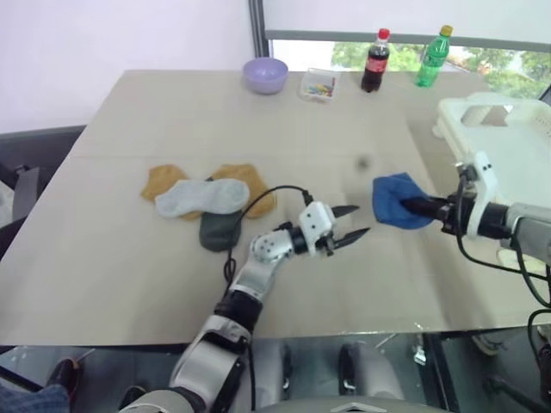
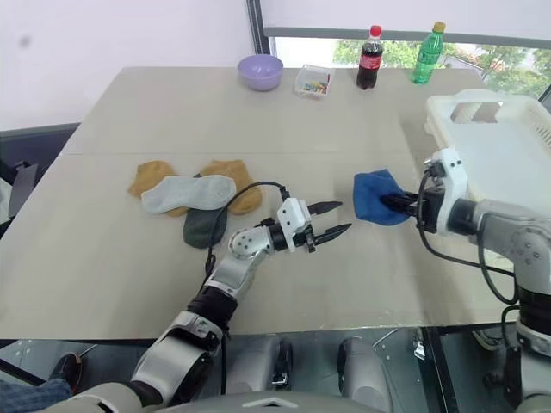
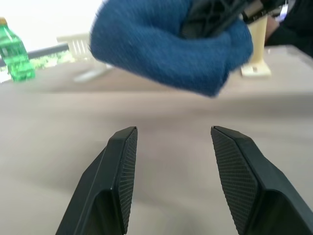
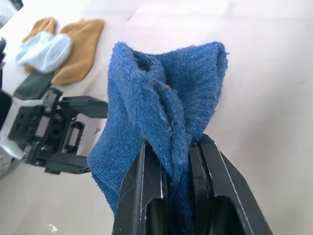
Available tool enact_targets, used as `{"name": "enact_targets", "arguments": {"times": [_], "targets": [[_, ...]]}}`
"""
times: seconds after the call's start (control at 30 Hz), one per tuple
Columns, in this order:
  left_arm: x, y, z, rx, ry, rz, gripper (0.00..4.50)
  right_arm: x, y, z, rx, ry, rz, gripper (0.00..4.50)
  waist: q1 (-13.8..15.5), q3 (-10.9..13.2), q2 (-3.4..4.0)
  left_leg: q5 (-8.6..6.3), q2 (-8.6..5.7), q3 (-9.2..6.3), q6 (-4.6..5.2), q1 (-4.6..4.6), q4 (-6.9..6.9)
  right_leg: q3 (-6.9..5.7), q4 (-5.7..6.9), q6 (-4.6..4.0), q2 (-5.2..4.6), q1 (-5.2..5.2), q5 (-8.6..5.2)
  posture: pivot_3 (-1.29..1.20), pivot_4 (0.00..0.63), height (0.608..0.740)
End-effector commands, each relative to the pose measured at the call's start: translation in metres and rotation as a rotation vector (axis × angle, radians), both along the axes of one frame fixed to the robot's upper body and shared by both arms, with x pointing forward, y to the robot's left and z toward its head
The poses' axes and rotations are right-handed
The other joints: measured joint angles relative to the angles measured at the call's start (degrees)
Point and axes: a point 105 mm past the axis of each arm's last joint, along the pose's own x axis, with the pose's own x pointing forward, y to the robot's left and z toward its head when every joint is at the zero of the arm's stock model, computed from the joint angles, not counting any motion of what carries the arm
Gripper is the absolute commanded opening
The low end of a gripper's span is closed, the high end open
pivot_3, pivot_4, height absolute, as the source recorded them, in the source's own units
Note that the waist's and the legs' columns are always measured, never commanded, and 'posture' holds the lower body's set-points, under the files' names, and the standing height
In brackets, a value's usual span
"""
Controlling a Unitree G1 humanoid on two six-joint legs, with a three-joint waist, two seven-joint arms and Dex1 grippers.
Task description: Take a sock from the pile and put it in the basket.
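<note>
Blue sock point(image 1: 394, 202) pinched in right gripper point(image 4: 172, 147), clear of worktop point(image 1: 129, 258).
Left gripper point(image 1: 351, 222) part-open, empty. Best carried level over basket point(image 1: 516, 142) rim before release.

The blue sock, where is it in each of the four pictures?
Left eye view: blue sock right of centre, pinched by the right gripper.
Right eye view: right of centre, left of the basket.
Left wrist view: top centre.
Right wrist view: centre.
Shared landmark: the open left gripper.
</note>
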Motion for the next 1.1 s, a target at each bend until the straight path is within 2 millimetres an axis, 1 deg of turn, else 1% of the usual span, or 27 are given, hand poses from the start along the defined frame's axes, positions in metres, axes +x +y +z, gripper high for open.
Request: {"name": "enact_targets", "arguments": {"times": [0.03,0.13,0.2,0.23,0.27,0.33,0.4,0.43,0.53,0.63,0.73,0.8,0.83,0.9,0.93,0.97,1.0,1.03,1.1], "targets": [[-0.003,-0.018,0.024,-0.068,-0.025,-0.044,2.55,0.005,-0.027,0.036,0.021,-0.108,-0.084,0.00,0.0,0.0,-0.01,0.00,-0.01,0.01,0.01,0.00,0.00,0.01,0.00,0.00,0.00,0.00,0.00,0.00,0.150,0.733],[-0.009,-0.033,0.035,-0.100,-0.013,-0.101,2.55,0.012,-0.050,0.051,0.048,-0.137,-0.180,0.00,-0.1,0.0,-0.01,-0.01,0.00,0.03,0.01,0.01,0.00,0.02,-0.01,0.00,0.03,0.00,0.00,0.00,0.150,0.733],[-0.013,-0.043,0.040,-0.110,-0.009,-0.132,2.55,0.015,-0.067,0.058,0.098,-0.151,-0.243,0.00,-0.1,0.0,-0.02,-0.01,0.01,0.03,0.01,0.02,0.00,0.03,0.00,0.00,0.06,0.00,0.00,0.00,0.150,0.733],[-0.015,-0.045,0.042,-0.110,-0.009,-0.140,2.55,0.016,-0.074,0.060,0.118,-0.156,-0.269,0.00,-0.1,0.0,-0.02,-0.01,0.01,0.03,0.01,0.01,0.00,0.03,-0.01,0.00,0.06,0.00,0.00,0.00,0.150,0.733],[-0.015,-0.047,0.043,-0.109,-0.011,-0.144,2.55,0.018,-0.086,0.061,0.145,-0.160,-0.317,0.00,-0.2,0.0,-0.02,-0.01,0.01,0.04,0.01,0.01,0.00,0.04,0.00,0.00,0.07,0.00,0.00,0.00,0.150,0.733],[-0.016,-0.050,0.045,-0.106,-0.010,-0.147,2.55,0.020,-0.100,0.062,0.175,-0.162,-0.375,0.00,-0.2,0.0,-0.01,-0.01,0.01,0.06,0.01,0.01,-0.01,0.08,0.00,0.00,0.08,-0.02,0.00,0.00,0.150,0.733],[-0.017,-0.049,0.046,-0.120,0.007,-0.161,2.55,0.023,-0.121,0.060,0.240,-0.157,-0.457,0.00,-0.2,0.0,0.00,-0.01,0.01,0.08,0.01,0.02,-0.01,0.09,0.00,0.00,0.10,-0.03,0.00,0.00,0.150,0.733],[-0.018,-0.049,0.047,-0.127,0.015,-0.165,2.55,0.024,-0.128,0.059,0.268,-0.155,-0.485,0.00,-0.2,0.0,0.00,-0.01,0.01,0.10,0.01,0.02,-0.01,0.11,0.00,0.00,0.10,-0.03,0.00,0.00,0.150,0.733],[-0.018,-0.047,0.044,-0.108,0.018,-0.164,2.55,0.027,-0.143,0.052,0.329,-0.132,-0.559,0.00,-0.2,0.0,0.04,-0.01,0.02,0.16,0.02,0.03,-0.01,0.15,0.00,0.00,0.10,-0.04,0.00,0.00,0.150,0.733],[-0.018,-0.044,0.039,-0.099,0.030,-0.164,2.55,0.032,-0.166,0.038,0.346,-0.110,-0.700,0.00,-0.3,0.0,0.05,-0.01,0.02,0.20,0.02,0.05,-0.02,0.18,0.00,0.01,0.10,-0.04,0.00,0.00,0.150,0.733],[-0.017,-0.041,0.037,-0.101,0.040,-0.157,2.55,0.034,-0.181,0.030,0.362,-0.100,-0.804,0.00,-0.3,0.0,0.11,-0.02,0.02,0.27,0.03,0.07,-0.01,0.23,0.00,0.01,0.11,-0.04,0.00,0.00,0.150,0.733],[-0.018,-0.040,0.036,-0.097,0.040,-0.153,2.55,0.035,-0.184,0.025,0.355,-0.087,-0.831,1.01,-0.3,0.1,0.15,-0.02,0.02,0.32,0.04,0.08,-0.02,0.27,0.00,0.02,0.11,-0.05,0.00,0.00,0.150,0.733],[-0.018,-0.039,0.035,-0.092,0.039,-0.151,2.55,0.035,-0.184,0.024,0.353,-0.083,-0.833,1.31,-0.3,0.1,0.18,-0.02,0.02,0.33,0.05,0.09,-0.02,0.28,0.00,0.02,0.11,-0.05,0.00,0.00,0.150,0.733],[-0.017,-0.038,0.033,-0.084,0.039,-0.148,2.55,0.035,-0.183,0.022,0.350,-0.078,-0.829,2.18,-0.3,0.1,0.26,-0.04,0.03,0.37,0.07,0.09,-0.02,0.32,0.00,0.03,0.12,-0.06,0.01,0.00,0.150,0.733],[-0.017,-0.037,0.032,-0.083,0.041,-0.145,2.55,0.035,-0.182,0.021,0.337,-0.075,-0.826,2.77,-0.3,0.1,0.26,-0.04,0.03,0.38,0.08,0.09,-0.02,0.33,0.00,0.04,0.12,-0.06,0.01,0.00,0.150,0.733],[-0.017,-0.037,0.031,-0.080,0.042,-0.142,2.55,0.035,-0.182,0.019,0.319,-0.071,-0.826,3.12,-0.3,0.1,0.26,-0.05,0.03,0.38,0.08,0.09,-0.02,0.33,0.00,0.04,0.12,-0.06,0.01,0.00,0.150,0.733],[-0.016,-0.036,0.031,-0.078,0.042,-0.141,2.55,0.035,-0.182,0.018,0.308,-0.068,-0.829,3.71,-0.3,0.1,0.26,-0.05,0.03,0.38,0.09,0.09,-0.02,0.33,0.00,0.04,0.12,-0.06,0.01,0.00,0.150,0.733],[-0.016,-0.036,0.031,-0.078,0.043,-0.139,2.55,0.035,-0.184,0.019,0.302,-0.074,-0.842,4.05,-0.3,0.1,0.26,-0.05,0.03,0.38,0.09,0.10,-0.01,0.34,0.00,0.04,0.12,-0.06,0.01,0.00,0.150,0.733],[-0.015,-0.035,0.030,-0.076,0.046,-0.135,2.55,0.035,-0.190,0.023,0.288,-0.105,-0.880,4.05,-0.3,0.1,0.27,-0.05,0.03,0.39,0.09,0.10,-0.02,0.35,0.00,0.05,0.12,-0.06,0.01,0.00,0.150,0.733]]}}
